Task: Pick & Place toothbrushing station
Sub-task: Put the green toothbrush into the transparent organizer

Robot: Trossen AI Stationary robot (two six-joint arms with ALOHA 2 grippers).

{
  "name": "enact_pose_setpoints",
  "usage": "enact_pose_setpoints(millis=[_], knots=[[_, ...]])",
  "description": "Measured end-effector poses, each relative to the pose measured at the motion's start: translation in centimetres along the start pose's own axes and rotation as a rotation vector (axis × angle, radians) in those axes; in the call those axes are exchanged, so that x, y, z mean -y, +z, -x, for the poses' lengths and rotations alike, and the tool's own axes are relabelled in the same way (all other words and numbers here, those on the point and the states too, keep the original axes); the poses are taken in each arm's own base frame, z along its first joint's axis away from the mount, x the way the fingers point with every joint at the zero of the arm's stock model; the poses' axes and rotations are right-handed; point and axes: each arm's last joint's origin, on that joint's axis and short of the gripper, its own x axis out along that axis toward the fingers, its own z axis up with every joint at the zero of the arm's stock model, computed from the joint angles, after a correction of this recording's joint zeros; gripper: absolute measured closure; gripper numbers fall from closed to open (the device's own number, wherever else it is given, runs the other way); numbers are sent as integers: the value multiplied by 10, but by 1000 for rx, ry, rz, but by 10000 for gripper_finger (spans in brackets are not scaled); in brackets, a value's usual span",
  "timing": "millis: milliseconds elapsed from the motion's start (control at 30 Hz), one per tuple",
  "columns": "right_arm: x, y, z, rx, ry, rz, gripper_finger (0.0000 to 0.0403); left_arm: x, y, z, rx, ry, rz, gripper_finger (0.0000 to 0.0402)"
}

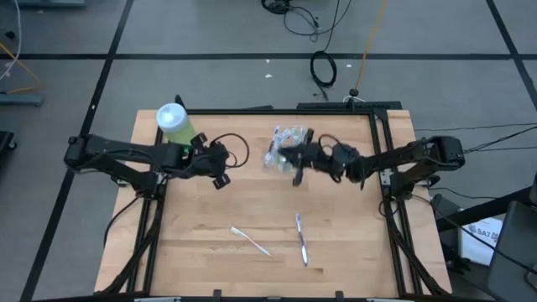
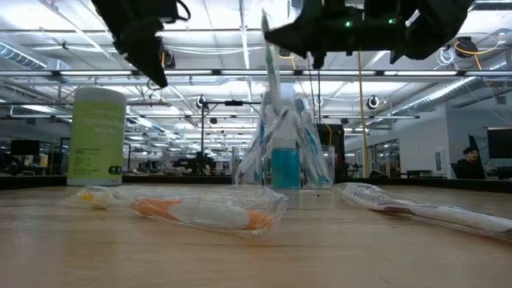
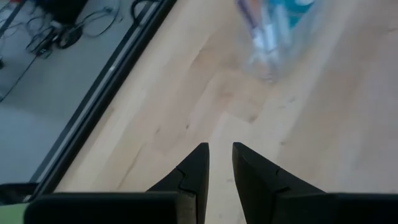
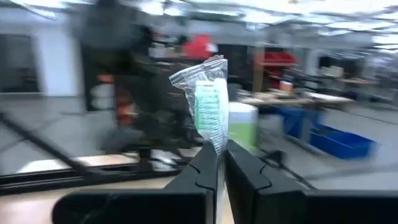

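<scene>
A clear plastic cup (image 1: 285,144) holding several wrapped toothbrushes stands on the wooden table toward its far edge; it also shows in the low view (image 2: 284,156). My right gripper (image 1: 295,170) is high above the cup and is shut on a toothbrush in a clear wrapper (image 4: 208,102). My left gripper (image 1: 221,176) hovers left of the cup, open by a narrow gap and empty (image 3: 220,148). Two more wrapped toothbrushes (image 1: 250,240) (image 1: 300,239) lie flat on the table's near half. My right gripper pinches the wrapped toothbrush between its two fingers (image 4: 205,163), which lie level and point toward the table's left, across it. The wrapper's upper end (image 4: 200,74) stands upright above the fingers. The part below them is hidden by the fingers in the wrist view. In the low view the toothbrush (image 2: 270,68) hangs upright over the cup.
A big light-green bottle (image 1: 174,124) with a white cap stands at the far left, beside my left arm. A black frame rail (image 1: 252,110) runs along the table's far edge. Bare wood lies between the grippers and the two loose toothbrushes.
</scene>
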Motion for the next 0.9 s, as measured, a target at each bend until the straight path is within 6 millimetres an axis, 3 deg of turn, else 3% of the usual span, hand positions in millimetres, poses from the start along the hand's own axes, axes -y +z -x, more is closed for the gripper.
enact_pose_setpoints(millis=[167,333,700,900], knots=[[26,13,8,-84,-107,59,395,1,-5,27,78,-99,14,323],[38,28,23,-161,-144,103,395,3,-6,55,221,-194,57,323],[68,-16,64,-109,-330,76,395,13,-10,67,275,-224,78,323],[71,-31,78,-137,-343,36,395,17,-10,67,269,-235,106,323]])
